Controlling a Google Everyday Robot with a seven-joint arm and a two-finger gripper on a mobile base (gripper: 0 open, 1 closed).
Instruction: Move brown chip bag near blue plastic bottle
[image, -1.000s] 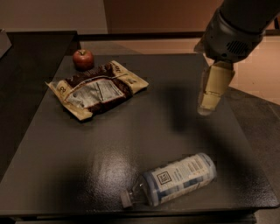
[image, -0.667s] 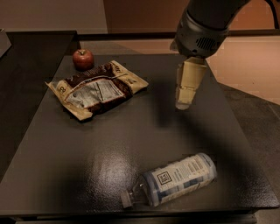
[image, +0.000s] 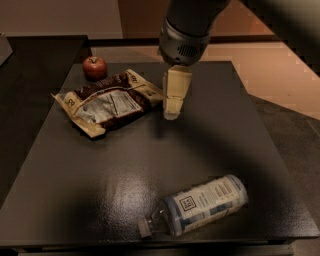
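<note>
While my gripper (image: 171, 114) hangs just right of the brown chip bag (image: 107, 102), jaws wide open and empty, bag flat at the dark surface's (image: 235, 130) back left, red apple (image: 94, 66) behind it, blue plastic bottle (image: 202, 205) on its side near the front, well apart.

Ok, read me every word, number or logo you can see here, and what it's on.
Nothing reads clearly.
Crinkled dark brown chip bag: print on its silvery panel, too blurred.
Clear bluish plastic bottle: square logo on the blue-and-white label, wording too small.
End effector, above the table beside the bag: no markings visible.
</note>
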